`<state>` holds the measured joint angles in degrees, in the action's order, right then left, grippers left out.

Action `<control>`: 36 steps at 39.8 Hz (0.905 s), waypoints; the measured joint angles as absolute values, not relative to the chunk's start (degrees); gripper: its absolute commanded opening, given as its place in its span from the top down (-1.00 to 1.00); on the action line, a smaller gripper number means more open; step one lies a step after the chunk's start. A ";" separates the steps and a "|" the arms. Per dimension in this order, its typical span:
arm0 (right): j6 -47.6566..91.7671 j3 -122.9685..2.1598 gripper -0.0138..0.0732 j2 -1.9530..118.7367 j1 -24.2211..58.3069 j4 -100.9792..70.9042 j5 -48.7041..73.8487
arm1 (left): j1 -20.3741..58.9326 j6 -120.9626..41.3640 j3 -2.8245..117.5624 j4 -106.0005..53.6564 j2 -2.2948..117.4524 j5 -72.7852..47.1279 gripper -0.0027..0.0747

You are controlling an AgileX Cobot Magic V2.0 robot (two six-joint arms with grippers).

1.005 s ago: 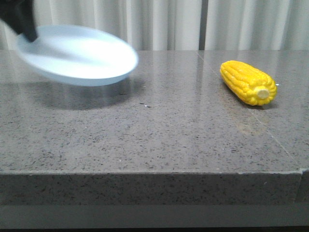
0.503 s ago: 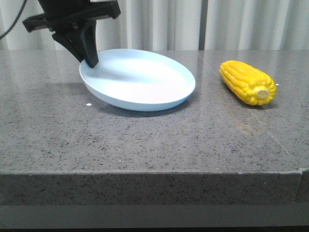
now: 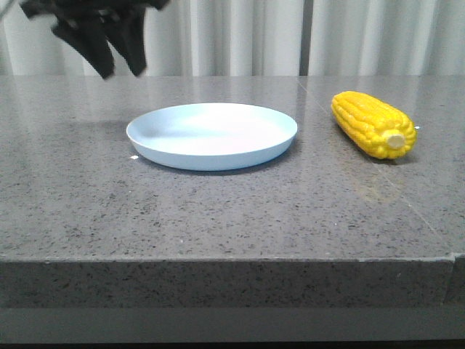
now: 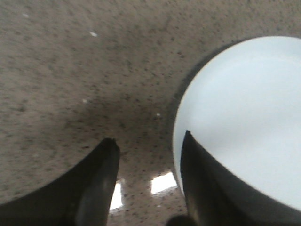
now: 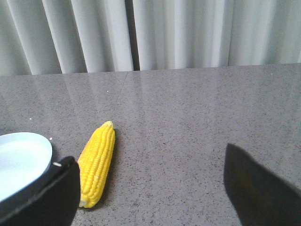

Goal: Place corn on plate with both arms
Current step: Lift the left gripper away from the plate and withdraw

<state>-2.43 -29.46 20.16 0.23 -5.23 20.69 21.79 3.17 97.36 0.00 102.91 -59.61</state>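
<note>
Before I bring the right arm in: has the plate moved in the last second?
Yes. The plate was held tilted above the table's far left; it now lies flat on the table, shifted right toward the unmoved corn. The left gripper hangs open above it.

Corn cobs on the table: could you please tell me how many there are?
1. The corn lies on the table right of the plate, apart from it; none appears hidden.

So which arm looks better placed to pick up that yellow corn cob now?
Probably the right. Its open gripper already faces the glossy yellow corn cob, jaws wide apart. The left gripper, also open, hangs past the far side of the round pale blue plate, away from the cob.
</note>
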 measured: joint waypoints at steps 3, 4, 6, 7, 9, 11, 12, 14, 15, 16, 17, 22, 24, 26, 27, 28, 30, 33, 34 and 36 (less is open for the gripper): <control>-2.43 -29.46 -0.79 20.16 0.23 -5.23 20.69 | 21.79 4.28 96.39 4.15 100.16 -59.61 0.72; -2.43 -29.46 -0.79 20.16 0.23 -5.23 20.69 | 21.79 4.74 95.70 5.45 99.06 -59.61 0.81; -2.43 -29.46 -0.79 20.16 0.23 -5.23 20.69 | 21.67 5.27 94.16 6.94 97.16 -59.61 0.98; -2.43 -29.46 -0.79 20.16 0.23 -5.23 20.69 | 21.38 5.42 93.39 7.30 96.12 -59.51 0.98; -2.43 -29.46 -0.79 20.16 0.23 -5.23 20.69 | 20.79 5.83 91.36 7.57 94.62 -59.19 0.98; -2.43 -29.46 -0.79 20.16 0.23 -5.23 20.69 | 19.81 6.21 89.10 7.70 92.92 -58.76 0.98; -2.43 -29.46 -0.79 20.16 0.23 -5.23 20.69 | 19.06 6.33 87.78 7.80 91.94 -58.65 0.98; -2.43 -29.46 -0.79 20.16 0.23 -5.23 20.69 | 17.59 6.47 85.38 7.96 90.19 -58.28 0.98; -2.43 -29.46 -0.79 20.16 0.23 -5.23 20.69 | 16.64 6.50 84.33 8.08 89.41 -58.15 0.98; -2.43 -29.46 -0.79 20.16 0.23 -5.23 20.69 | 15.89 6.60 82.94 8.19 88.31 -57.86 0.98; -2.43 -29.46 -0.79 20.16 0.23 -5.23 20.69 | 14.88 6.62 81.87 8.17 87.13 -57.58 0.98; -2.43 -29.46 -0.79 20.16 0.23 -5.23 20.69 | 11.22 6.96 74.75 8.66 80.99 -55.27 0.98; -2.43 -29.46 -0.79 20.16 0.23 -5.23 20.69 | 10.45 6.96 71.39 8.78 77.85 -53.71 0.98; -2.43 -29.46 -0.79 20.16 0.23 -5.23 20.69 | 10.33 7.19 67.71 8.88 74.37 -51.39 0.98; -2.43 -29.46 -0.79 20.16 0.23 -5.23 20.69 | 10.33 7.44 66.04 8.88 72.29 -49.79 0.98; -2.43 -29.46 -0.79 20.16 0.23 -5.23 20.69 | 10.33 7.66 63.13 8.88 70.10 -48.03 0.98; -2.43 -29.46 -0.79 20.16 0.23 -5.23 20.69 | 10.33 7.92 58.91 8.77 66.14 -44.38 0.98; -2.43 -29.46 -0.79 20.16 0.23 -5.23 20.69 | 10.33 8.15 52.04 8.76 59.45 -37.93 0.98; -2.43 -29.46 -0.79 20.16 0.23 -5.23 20.69 | 10.33 8.27 50.19 8.76 57.55 -35.47 0.98; -2.43 -29.46 -0.79 20.16 0.23 -5.23 20.69 | 10.33 8.36 46.04 8.76 53.04 -32.09 0.98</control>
<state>-2.43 -29.46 20.16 0.23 -5.23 20.69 10.33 8.36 46.04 8.76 53.04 -32.09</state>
